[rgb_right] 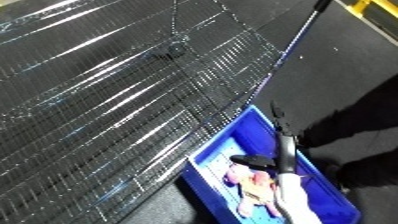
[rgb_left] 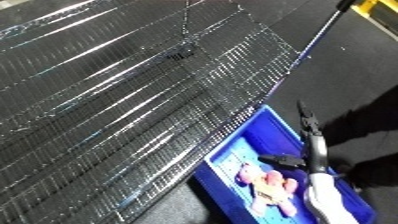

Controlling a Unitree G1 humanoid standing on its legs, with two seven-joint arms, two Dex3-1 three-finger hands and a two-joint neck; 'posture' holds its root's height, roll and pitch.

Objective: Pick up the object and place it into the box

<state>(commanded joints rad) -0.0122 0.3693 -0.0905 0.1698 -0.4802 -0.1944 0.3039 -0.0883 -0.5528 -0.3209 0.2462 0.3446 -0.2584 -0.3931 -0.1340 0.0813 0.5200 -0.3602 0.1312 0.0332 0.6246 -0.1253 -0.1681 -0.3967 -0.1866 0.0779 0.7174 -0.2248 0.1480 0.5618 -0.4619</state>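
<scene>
A blue bin (rgb_left: 269, 126) stands at the lower right, beside the edge of a wire mesh shelf. A soft pink and yellow object (rgb_left: 266, 183) lies on the bin's floor. My right hand (rgb_left: 313, 149) hangs over the bin just to the right of the object, seen edge-on. Its fingers (rgb_right: 282, 131) point straight up the picture and the thumb (rgb_left: 282, 160) sticks out to the left above the object. The hand holds nothing and looks apart from the object. The white forearm (rgb_left: 325, 199) comes in from the lower edge. My left hand does not show.
The wire mesh shelf (rgb_left: 133, 90) fills the left and middle of both views, with its edge running diagonally down to the bin. Dark floor (rgb_left: 355, 65) lies to the right, with a yellow marking (rgb_right: 369, 7) at the top right corner.
</scene>
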